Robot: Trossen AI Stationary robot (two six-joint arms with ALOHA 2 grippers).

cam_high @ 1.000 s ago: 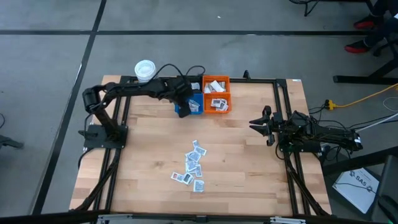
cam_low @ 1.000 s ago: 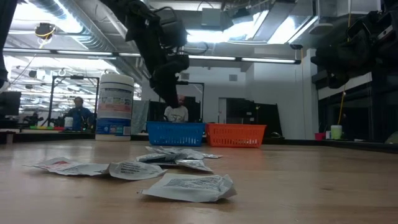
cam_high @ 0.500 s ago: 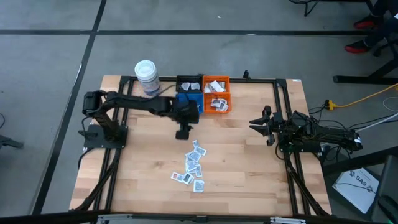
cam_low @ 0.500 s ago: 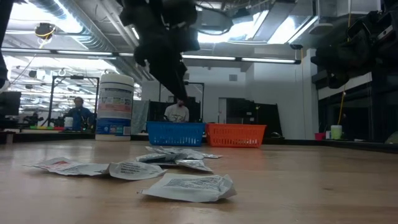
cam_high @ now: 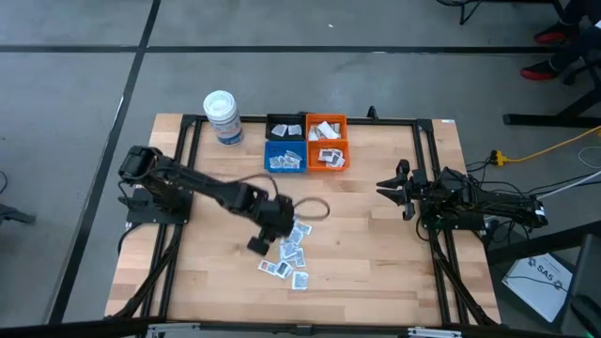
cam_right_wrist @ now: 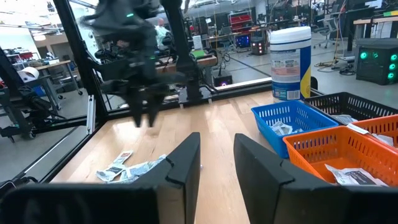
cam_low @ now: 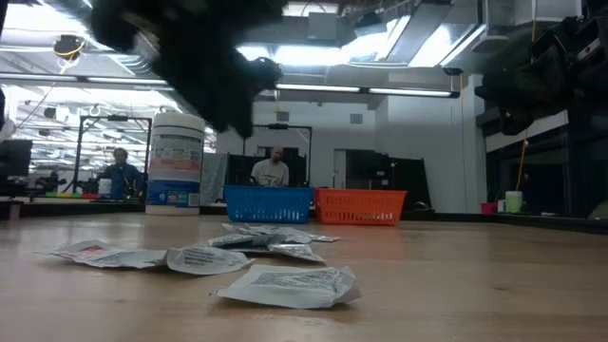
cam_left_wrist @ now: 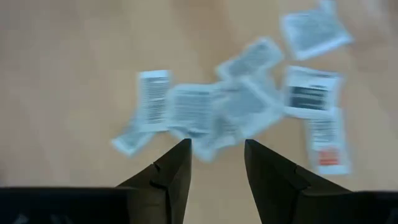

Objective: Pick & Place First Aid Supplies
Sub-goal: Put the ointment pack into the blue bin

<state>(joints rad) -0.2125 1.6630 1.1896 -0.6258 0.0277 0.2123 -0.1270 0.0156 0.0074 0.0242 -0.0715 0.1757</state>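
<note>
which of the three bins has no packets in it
None of them. The black bin, at the back left of the cluster next to the orange bin, has white packets in it, and the orange bin and the blue bin in front of it each hold white packets.

A dark, blurred arm (cam_low: 195,66) fills the upper left of the frame, its gripper too smeared to make out. Flat white sachets (cam_low: 285,283) lie scattered on the wooden table (cam_low: 494,285) in the lower left and centre. Behind them, mid-frame, a white tub (cam_low: 177,160) stands left of a blue bin (cam_low: 269,202) and an orange bin (cam_low: 361,204), the two bins apparently touching.
</note>
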